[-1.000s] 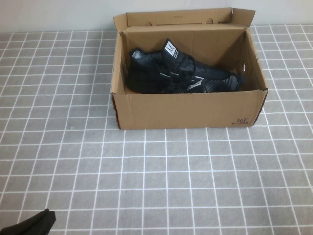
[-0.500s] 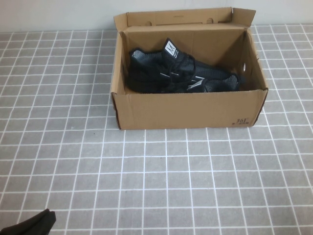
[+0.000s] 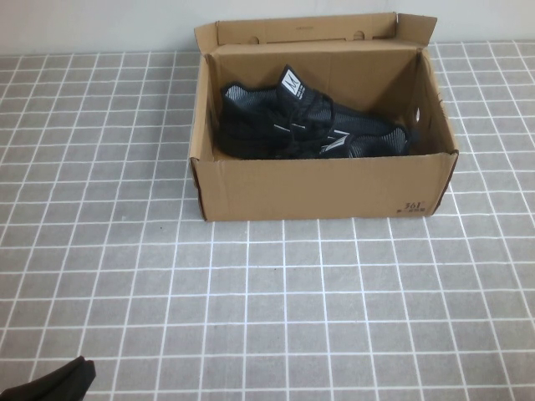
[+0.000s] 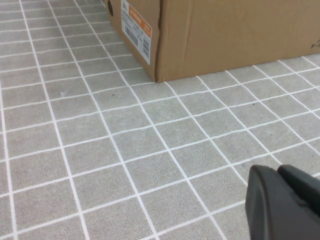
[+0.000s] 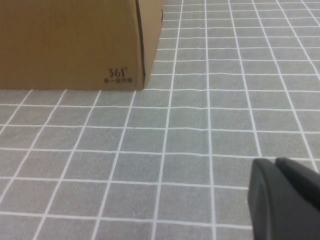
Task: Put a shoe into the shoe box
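The black knit shoe (image 3: pixel 309 125) lies inside the brown cardboard shoe box (image 3: pixel 322 188), heel to the left and toe to the right, white tongue label up. The lid flap (image 3: pixel 309 30) stands open at the back. My left gripper (image 4: pixel 278 171) is shut and empty, low over the floor near the box's front left corner (image 4: pixel 225 35); it shows as a dark shape (image 3: pixel 52 380) at the near left of the high view. My right gripper (image 5: pixel 275 161) is shut and empty, low near the box's front right corner (image 5: pixel 70 40) with the "361" print (image 5: pixel 117 75).
The box stands on a grey mat with a white grid (image 3: pixel 276 309). A pale wall (image 3: pixel 92 25) runs behind the box. An orange and white label (image 4: pixel 136 27) is on the box's left end.
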`<state>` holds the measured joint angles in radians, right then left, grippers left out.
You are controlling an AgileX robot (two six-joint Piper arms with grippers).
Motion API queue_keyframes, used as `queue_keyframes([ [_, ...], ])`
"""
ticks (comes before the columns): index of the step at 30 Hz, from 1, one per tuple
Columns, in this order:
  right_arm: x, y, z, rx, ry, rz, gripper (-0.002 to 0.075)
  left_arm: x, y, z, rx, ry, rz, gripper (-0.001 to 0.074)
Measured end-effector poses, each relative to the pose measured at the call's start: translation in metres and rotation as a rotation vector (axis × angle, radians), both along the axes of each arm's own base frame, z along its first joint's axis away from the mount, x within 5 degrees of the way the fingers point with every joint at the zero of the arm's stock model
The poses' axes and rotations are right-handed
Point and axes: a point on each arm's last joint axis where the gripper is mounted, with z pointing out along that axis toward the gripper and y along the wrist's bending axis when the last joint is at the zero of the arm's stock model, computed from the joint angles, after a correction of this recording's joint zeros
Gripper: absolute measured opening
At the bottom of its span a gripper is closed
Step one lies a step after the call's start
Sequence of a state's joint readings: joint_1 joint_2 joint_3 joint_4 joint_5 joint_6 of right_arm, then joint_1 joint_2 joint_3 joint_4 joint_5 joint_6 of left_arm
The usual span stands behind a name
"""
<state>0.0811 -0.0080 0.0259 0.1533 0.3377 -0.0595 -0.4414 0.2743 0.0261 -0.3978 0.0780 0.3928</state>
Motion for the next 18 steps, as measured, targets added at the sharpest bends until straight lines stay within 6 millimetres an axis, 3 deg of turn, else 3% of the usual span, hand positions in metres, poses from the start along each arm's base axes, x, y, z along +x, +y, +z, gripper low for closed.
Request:
queue_keyframes([
  [15,0.0,0.0001,0.0,0.002,0.0,0.0,-0.0016,0.0,0.0,0.0,0.004,-0.002,-0.001,-0.0001],
  [18,0.0,0.0001,-0.0001,0.002,0.001,0.0,-0.0016,0.0011,0.0013,0.0014,0.08,-0.058,-0.008,-0.0001],
])
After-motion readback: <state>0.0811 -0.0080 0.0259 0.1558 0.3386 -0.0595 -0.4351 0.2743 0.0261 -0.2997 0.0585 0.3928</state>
